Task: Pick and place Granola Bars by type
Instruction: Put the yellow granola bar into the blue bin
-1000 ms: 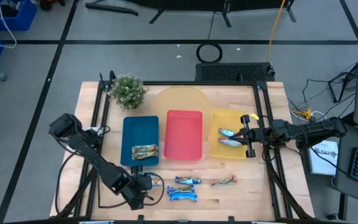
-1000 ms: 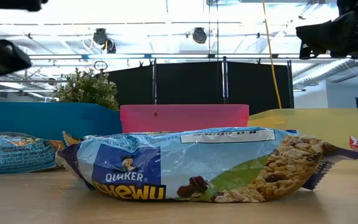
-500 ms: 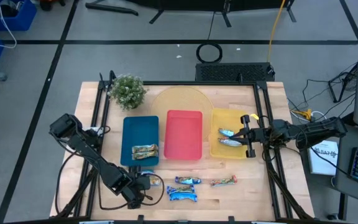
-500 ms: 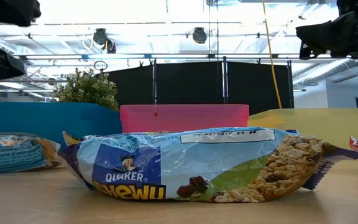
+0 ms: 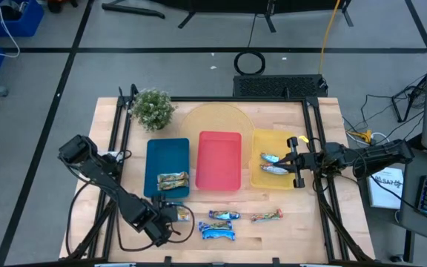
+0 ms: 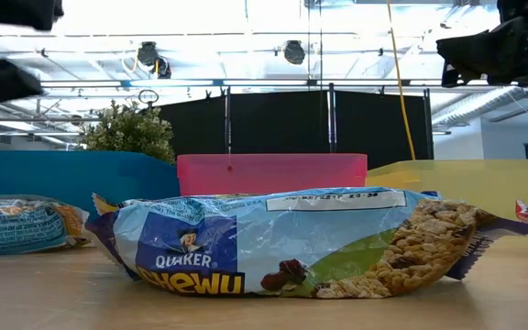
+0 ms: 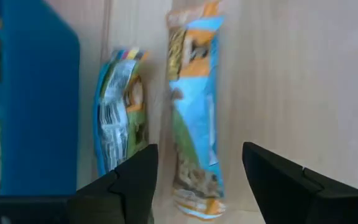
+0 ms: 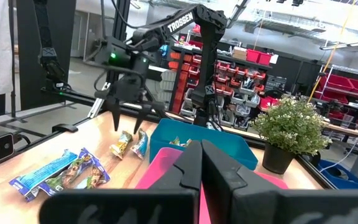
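Note:
My left gripper (image 5: pixel 175 216) (image 7: pixel 194 168) hangs open above two blue-wrapped granola bars (image 7: pixel 197 112) (image 7: pixel 120 109) that lie flat side by side on the table just off the blue tray's (image 5: pixel 167 159) near end; its fingers touch neither. Two tan bars lie in the blue tray. Two silvery bars (image 5: pixel 273 163) lie in the yellow tray (image 5: pixel 262 178). Three more blue bars (image 5: pixel 221 224) (image 6: pixel 282 243) and a teal-and-red bar (image 5: pixel 267 216) lie near the table's near edge. My right gripper (image 5: pixel 296 161) (image 8: pixel 201 158) waits shut above the yellow tray's right side.
A red tray (image 5: pixel 219 178) stands between the blue and yellow trays. A small potted plant (image 5: pixel 153 109) stands at the far left corner. A pale round board (image 5: pixel 213 119) lies behind the trays. Bare wood lies along the near right of the table.
My left gripper has shifted a little above the bars by the blue tray, toward the table's left edge. The bar at the left of the low view lies slightly differently than a second ago.

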Robot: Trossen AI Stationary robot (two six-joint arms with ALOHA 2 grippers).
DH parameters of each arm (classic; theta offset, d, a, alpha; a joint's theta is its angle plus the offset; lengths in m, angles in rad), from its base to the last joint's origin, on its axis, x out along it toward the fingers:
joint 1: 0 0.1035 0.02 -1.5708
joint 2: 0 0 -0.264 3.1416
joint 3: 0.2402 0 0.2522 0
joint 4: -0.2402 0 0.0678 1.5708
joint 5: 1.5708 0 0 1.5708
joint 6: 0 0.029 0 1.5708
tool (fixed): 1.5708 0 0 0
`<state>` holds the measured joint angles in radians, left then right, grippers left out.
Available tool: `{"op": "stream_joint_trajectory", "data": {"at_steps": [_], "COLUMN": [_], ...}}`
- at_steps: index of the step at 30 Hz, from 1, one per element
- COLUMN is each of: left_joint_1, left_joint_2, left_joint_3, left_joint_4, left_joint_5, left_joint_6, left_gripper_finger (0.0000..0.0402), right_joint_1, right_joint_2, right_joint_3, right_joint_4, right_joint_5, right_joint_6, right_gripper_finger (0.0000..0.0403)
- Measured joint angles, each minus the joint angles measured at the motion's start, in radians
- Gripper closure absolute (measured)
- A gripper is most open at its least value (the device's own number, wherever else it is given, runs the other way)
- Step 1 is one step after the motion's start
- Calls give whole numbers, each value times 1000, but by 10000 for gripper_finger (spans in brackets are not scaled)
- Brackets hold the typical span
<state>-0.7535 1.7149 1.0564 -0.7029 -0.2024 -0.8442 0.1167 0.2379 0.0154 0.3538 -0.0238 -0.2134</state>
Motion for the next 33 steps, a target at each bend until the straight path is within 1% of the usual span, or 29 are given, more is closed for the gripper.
{"op": "stream_joint_trajectory", "data": {"at_steps": [10,14,17,19,21,29,31,33], "left_joint_1": [6,7,7,7,5,5,5,5], "left_joint_2": [0,-6,-3,-3,-2,2,2,1], "left_joint_3": [-140,-166,-169,-169,-163,-96,-73,-47], "left_joint_4": [184,241,242,243,241,256,254,248], "left_joint_5": [-7,-11,-9,-6,1,74,76,71], "left_joint_6": [-33,-33,-36,-6,23,146,171,200], "left_gripper_finger": [160,160,168,187,218,374,381,373], "right_joint_1": [0,0,0,0,0,0,0,0], "right_joint_2": [0,0,0,0,0,0,0,0], "right_joint_3": [0,0,0,0,0,0,0,0], "right_joint_4": [-1,-1,-2,-4,-8,-8,-8,-8], "right_joint_5": [0,0,0,0,0,0,0,0], "right_joint_6": [0,0,3,8,8,10,10,11], "right_gripper_finger": [403,403,403,403,403,403,403,403]}}
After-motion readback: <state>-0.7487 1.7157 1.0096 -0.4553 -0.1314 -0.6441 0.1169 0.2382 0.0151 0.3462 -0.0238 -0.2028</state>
